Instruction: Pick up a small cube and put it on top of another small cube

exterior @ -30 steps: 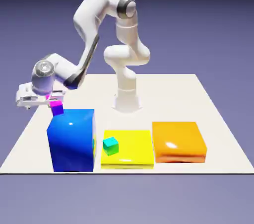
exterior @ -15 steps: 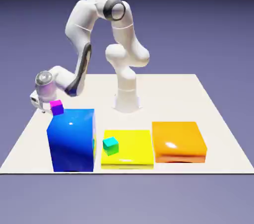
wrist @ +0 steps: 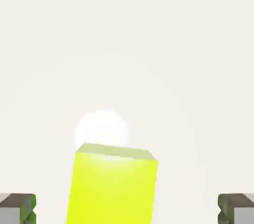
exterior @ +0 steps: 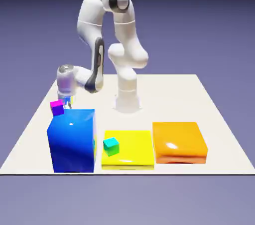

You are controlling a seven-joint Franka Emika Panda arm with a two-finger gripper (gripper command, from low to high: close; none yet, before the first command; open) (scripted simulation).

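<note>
Hand view, one lime-green cube (wrist: 113, 188), two fingertips (wrist: 19, 210), gripper (wrist: 127, 209) spread wide, holding nothing.

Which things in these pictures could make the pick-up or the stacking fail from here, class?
The lime-green cube appears off-centre between the open fingers of the end effector, so closing now might push it sideways or grip it unevenly.

The big blue block and the magenta cube appear near the hand in the exterior view; a careless move could knock either.

The teal cube looks turned a little, so a cube placed on it might not line up.
</note>
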